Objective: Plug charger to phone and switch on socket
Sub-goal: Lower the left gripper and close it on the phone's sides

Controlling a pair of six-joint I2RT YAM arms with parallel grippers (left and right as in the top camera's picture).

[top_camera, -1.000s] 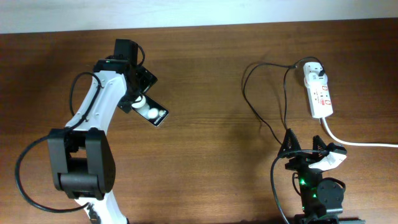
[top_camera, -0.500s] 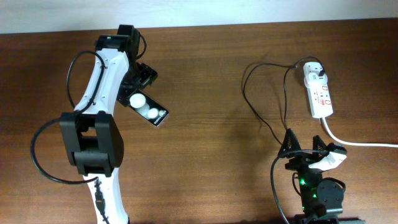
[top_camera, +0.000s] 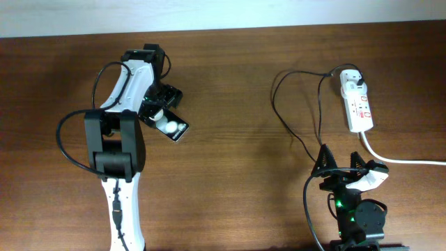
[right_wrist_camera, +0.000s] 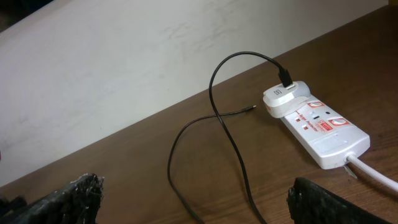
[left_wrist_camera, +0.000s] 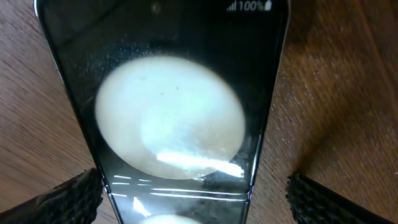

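Left gripper (left_wrist_camera: 193, 198) wide open, gripping nothing, astride phone (left_wrist_camera: 168, 124); phone directly beneath, long axis crossing finger line. Charger (right_wrist_camera: 283, 98) tip loose on table (right_wrist_camera: 124, 180) ahead of right gripper (top_camera: 341, 166), likewise open, empty. Right arm nearer it.

You've got a dark brown wood-grain table (top_camera: 230, 181) w/ a plain off-white wall (top_camera: 209, 14) along its far edge; light's even, faint scuff marks on wall

Glossy glass phone (left_wrist_camera: 174, 124); grained brown wood table (top_camera: 230, 174); smooth white plastic socket (top_camera: 358, 110).
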